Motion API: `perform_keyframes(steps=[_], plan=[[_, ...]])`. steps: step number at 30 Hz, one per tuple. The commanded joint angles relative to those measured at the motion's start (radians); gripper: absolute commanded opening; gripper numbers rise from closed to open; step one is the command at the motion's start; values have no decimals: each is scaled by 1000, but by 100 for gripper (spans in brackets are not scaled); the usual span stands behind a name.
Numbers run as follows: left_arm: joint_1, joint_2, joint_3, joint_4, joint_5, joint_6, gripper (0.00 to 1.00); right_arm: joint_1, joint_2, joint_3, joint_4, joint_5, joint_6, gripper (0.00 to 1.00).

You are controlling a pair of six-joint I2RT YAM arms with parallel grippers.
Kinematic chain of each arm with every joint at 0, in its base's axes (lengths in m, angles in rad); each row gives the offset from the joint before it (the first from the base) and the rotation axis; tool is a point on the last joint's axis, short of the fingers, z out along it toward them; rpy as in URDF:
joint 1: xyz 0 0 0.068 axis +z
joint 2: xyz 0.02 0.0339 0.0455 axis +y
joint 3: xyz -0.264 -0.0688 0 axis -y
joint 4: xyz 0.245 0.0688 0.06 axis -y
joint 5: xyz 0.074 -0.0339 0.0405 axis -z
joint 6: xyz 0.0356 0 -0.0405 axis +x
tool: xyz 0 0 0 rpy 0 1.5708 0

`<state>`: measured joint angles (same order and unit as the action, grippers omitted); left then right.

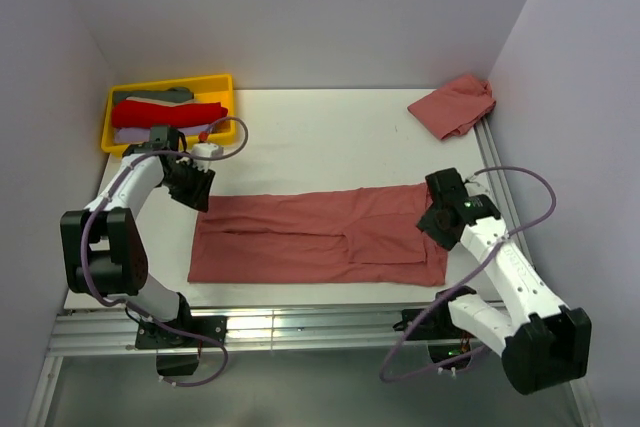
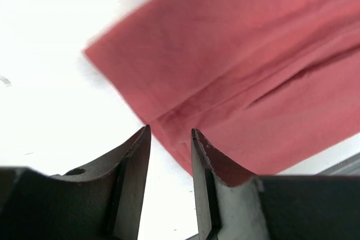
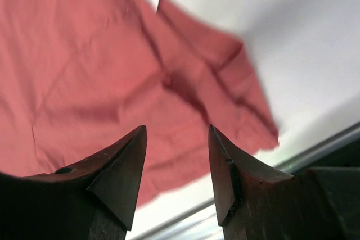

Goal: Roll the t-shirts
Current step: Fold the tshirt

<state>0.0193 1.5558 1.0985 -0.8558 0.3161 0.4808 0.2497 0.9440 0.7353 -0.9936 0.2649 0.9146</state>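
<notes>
**Folded strip laid out, no roll begun**

The right gripper stood with its jaws well apart and nothing between them, hovering over the right end of the t-shirt. The left gripper showed a narrower gap, also empty, just above the strip's far left corner. The salmon-red shirt lay flat across the middle of the table, folded lengthwise into a long band, both ends unturned. A second t-shirt sat folded in the far right corner, and a yellow tray holding folded cloth stood far left. By the look of it, the folding was finished. Rolling the band was left to do.
</notes>
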Motion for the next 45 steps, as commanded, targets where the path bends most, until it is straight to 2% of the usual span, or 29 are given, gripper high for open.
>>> perform_keyframes(steps=[1,4,7,9,12,21,27,30,31,34,38,45], plan=[[22,9,63,1,34,-24,41,-108,67,50,110,25,-123,56],[36,27,89,-3,73,-31,43,-188,130,79,162,-15,-161,58],[37,33,109,-11,104,-31,44,-216,189,105,220,-41,-209,72],[37,35,116,-15,110,-22,45,-239,240,105,283,-116,-265,73],[39,32,118,-25,116,-5,45,-242,288,93,326,-145,-301,77],[56,30,120,-38,155,38,45,-242,455,42,397,-167,-289,73],[64,23,116,-48,161,54,45,-242,570,30,449,-171,-281,60],[68,21,113,-51,159,56,44,-242,602,42,444,-145,-272,40],[68,21,115,-52,159,56,44,-242,611,53,443,-136,-270,21],[71,21,118,-51,163,53,44,-271,660,99,415,-96,-278,4],[70,32,124,-49,156,41,44,-314,740,176,372,-36,-306,1],[70,85,155,-35,147,15,45,-438,855,338,346,-36,-382,1]])
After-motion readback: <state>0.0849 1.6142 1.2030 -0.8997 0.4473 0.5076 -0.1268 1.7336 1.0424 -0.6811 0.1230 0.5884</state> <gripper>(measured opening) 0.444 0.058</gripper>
